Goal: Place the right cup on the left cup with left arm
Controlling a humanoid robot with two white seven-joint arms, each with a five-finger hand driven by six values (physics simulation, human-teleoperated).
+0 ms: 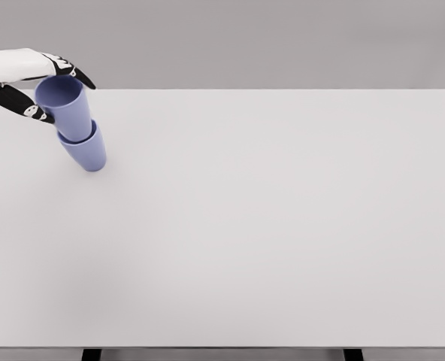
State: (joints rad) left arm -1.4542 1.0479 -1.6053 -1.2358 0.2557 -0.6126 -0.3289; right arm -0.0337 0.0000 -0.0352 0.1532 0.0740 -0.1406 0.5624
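Observation:
Two periwinkle-blue cups stand nested at the table's far left. The upper cup (65, 105) sits inside the lower cup (87, 153), and the stack leans toward the upper left. My left hand (46, 90) comes in from the left edge. Its black-tipped fingers (78, 75) reach behind the upper cup's rim and its thumb (27, 107) lies at the cup's left side, holding it. The fingers look closed, with no gap to the cup wall. The right hand does not show.
The white table (267, 226) stretches across the view, with its front edge at the bottom and dark legs (92, 353) under it. A grey wall stands behind.

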